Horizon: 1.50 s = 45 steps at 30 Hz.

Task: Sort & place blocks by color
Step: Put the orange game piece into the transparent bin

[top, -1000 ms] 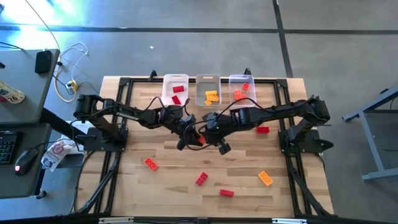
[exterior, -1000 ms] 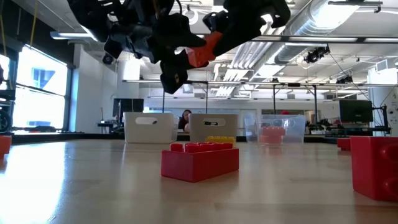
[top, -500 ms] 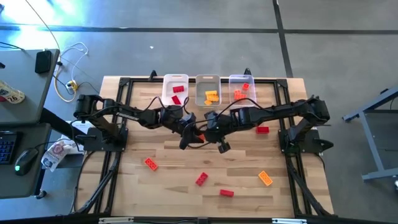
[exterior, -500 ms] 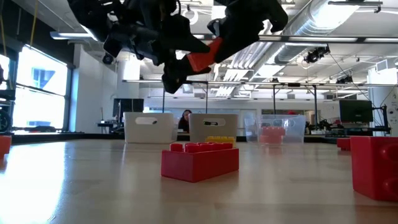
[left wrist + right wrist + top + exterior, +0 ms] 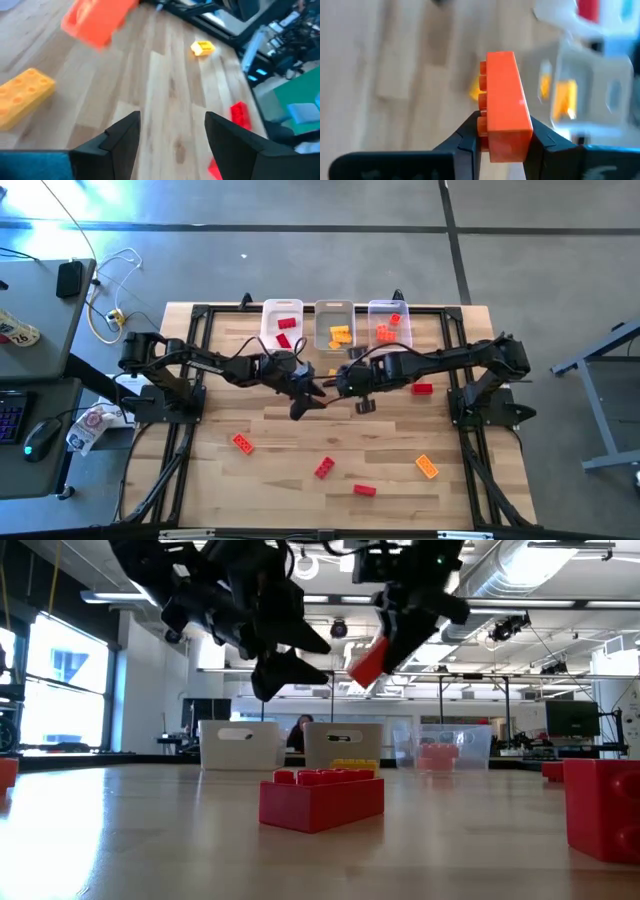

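Note:
An orange-red block hangs high over the table's middle, with my right gripper shut on it; the low view shows the block tilted below the gripper. My left gripper stands open just to its left, with nothing between its fingers, and its wrist view shows the block a little way off. Several more blocks lie flat on the table: red ones and a yellow-orange one. My right gripper pinches the block's near end between its two fingers, one on the studded face and one on the opposite face. The fingers slant down from the table's right side and lie along the block. The block is lifted clear and tilted, its free end pointing down.
Three bins stand in a row at the far edge: left with red blocks, middle with yellow-orange ones, right with orange-red ones. A big red block lies close to the low camera. Black frame rails run along both table sides.
Both grippers were at the orange-red block. My right gripper has shut on it and my left gripper has opened and let go. The right gripper has tipped downward and moved a little toward the table's right edge, carrying the block away from the left fingers.

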### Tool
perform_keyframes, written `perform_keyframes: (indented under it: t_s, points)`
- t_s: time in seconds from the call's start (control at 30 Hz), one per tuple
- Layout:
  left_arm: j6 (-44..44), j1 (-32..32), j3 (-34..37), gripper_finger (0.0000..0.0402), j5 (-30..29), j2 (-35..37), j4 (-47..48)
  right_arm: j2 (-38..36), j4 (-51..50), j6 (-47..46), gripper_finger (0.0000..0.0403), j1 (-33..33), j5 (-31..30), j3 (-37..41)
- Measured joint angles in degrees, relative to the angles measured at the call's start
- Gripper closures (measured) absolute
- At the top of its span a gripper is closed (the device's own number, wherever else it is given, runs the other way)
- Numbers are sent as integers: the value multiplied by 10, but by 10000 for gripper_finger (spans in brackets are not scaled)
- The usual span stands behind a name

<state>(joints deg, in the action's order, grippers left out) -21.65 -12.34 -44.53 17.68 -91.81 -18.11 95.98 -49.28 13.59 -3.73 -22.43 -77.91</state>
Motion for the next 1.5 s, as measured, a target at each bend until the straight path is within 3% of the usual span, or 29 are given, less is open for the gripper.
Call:
perform_keyframes:
  t_s: [0.33,0.6,0.77,1.13,1.5]
  points:
    - [8,-1,0,190,-4,0,14,0,-95,-153,329,78,-137,1]
    - [9,0,0,190,-5,0,37,0,-107,-226,329,185,-142,1]
    - [9,0,0,190,-41,0,50,0,-107,-219,329,257,-99,1]
    - [9,0,0,190,-99,0,64,0,-89,-146,318,415,84,1]
    - [9,0,0,190,-100,0,66,0,-54,-104,303,496,191,1]
